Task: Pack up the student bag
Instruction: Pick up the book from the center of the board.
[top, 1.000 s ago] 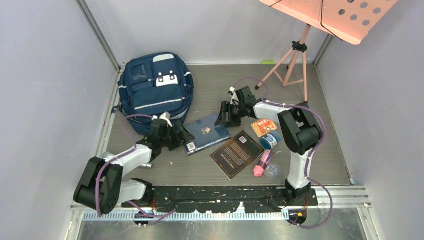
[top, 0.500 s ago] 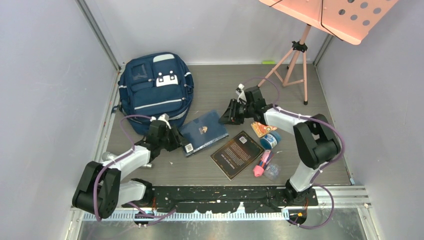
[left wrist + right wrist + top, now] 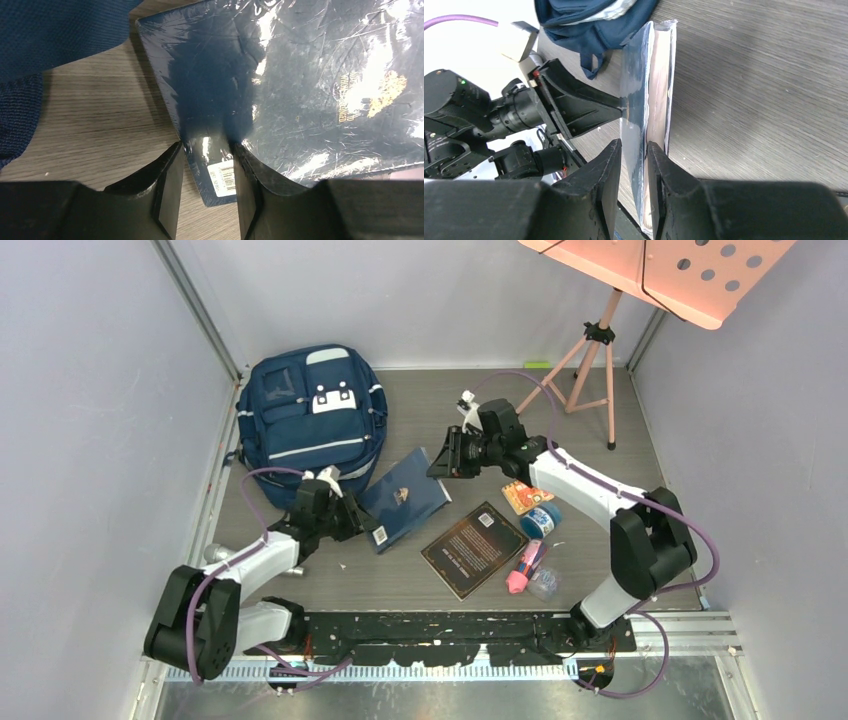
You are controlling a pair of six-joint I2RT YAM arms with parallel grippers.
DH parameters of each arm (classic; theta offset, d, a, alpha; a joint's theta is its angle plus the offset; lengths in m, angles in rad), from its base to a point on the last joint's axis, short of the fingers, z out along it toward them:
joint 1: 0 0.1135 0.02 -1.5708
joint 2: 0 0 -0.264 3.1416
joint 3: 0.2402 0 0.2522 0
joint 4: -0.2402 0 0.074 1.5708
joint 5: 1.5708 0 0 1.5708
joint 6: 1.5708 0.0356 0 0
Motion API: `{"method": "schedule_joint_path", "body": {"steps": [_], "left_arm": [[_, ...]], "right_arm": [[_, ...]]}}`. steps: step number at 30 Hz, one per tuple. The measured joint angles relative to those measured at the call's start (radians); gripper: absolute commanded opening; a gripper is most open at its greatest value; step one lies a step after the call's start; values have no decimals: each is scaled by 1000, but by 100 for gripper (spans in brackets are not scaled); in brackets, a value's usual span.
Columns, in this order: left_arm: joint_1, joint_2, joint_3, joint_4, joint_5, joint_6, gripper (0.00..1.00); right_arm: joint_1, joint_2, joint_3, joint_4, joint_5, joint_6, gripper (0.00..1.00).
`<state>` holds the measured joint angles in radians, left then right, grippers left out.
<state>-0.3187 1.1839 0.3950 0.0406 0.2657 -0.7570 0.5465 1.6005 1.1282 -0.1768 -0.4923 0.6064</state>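
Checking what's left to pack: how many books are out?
2. A navy book, tilted up beside the student bag, clamped by the left gripper and right gripper; a black book flat to its right. No others visible.

Pale lilac walls [image 3: 90, 440] close in a grey wood-grain tabletop [image 3: 430, 400] on three sides under even, flat light. A pink music stand [image 3: 590, 350] stands on tripod legs in the far right corner, its perforated desk jutting overhead. A metal post [image 3: 195, 305] rises at the far left corner, and a green tag [image 3: 537, 365] lies on the far edge.
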Motion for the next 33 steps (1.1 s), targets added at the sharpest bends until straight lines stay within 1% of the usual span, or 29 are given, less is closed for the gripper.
{"method": "schedule_joint_path", "body": {"steps": [3,6,10,13,19,23,29,33], "left_arm": [[0,-4,0,15,22,19,44],[0,-6,0,32,50,41,48],[-23,-6,-7,40,85,52,49],[-31,-6,-9,40,101,58,49],[-33,-36,-11,26,100,66,49],[-33,-90,-11,-8,95,73,50],[-34,-197,-4,-87,65,84,51],[-34,-231,24,-153,35,90,51]], "right_arm": [[37,-19,47,-50,33,-15,32],[102,-37,118,-69,56,-29,32],[212,-44,179,-72,27,-29,32],[267,-34,190,-77,2,-25,32],[278,2,220,-76,-24,-10,32],[288,20,252,-103,-16,-11,35],[302,43,306,-154,2,-20,42],[305,56,340,-187,9,-27,52]]}}
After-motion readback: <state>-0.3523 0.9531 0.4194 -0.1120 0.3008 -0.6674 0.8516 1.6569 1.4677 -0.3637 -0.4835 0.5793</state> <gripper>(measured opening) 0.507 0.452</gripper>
